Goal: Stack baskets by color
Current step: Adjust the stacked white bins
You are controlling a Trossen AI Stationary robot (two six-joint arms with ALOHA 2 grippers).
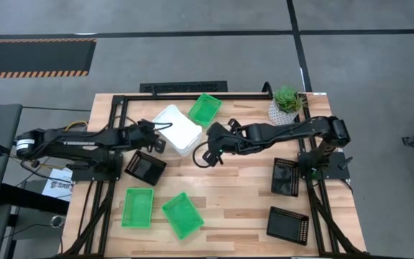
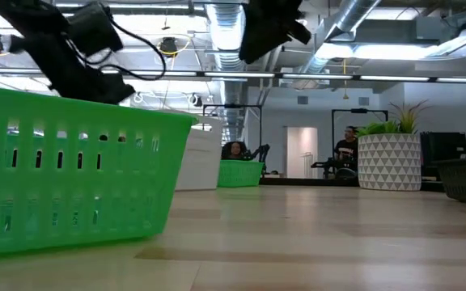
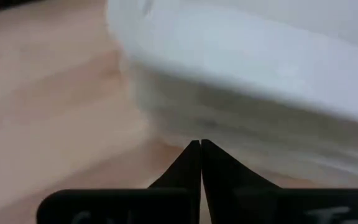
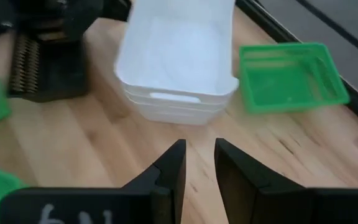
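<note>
A stack of white baskets point(image 1: 176, 128) stands on the table at the far middle. One green basket point(image 1: 205, 109) lies just beyond it. Two more green baskets point(image 1: 137, 207) point(image 1: 182, 214) lie near the front left. One black basket point(image 1: 145, 167) sits under my left arm, and two others point(image 1: 286, 176) point(image 1: 288, 224) sit at the right. My left gripper point(image 3: 201, 144) is shut, tips right at the white stack's point(image 3: 241, 93) lower wall. My right gripper point(image 4: 199, 149) hovers open on the near right side of the white stack point(image 4: 176, 62), with nothing between its fingers. My left gripper's shut fingertips point(image 3: 194, 152) slant down at the foot of the white stack's side wall point(image 3: 185, 121), coming from the table's left. Whether they touch the wall, I cannot tell.
A small potted plant point(image 1: 286, 104) stands at the far right corner. A black frame rail point(image 1: 185, 88) runs along the far edge. In the low view a green basket point(image 2: 63, 170) fills the near left. Bare wood point(image 1: 228, 194) lies in the table's middle.
</note>
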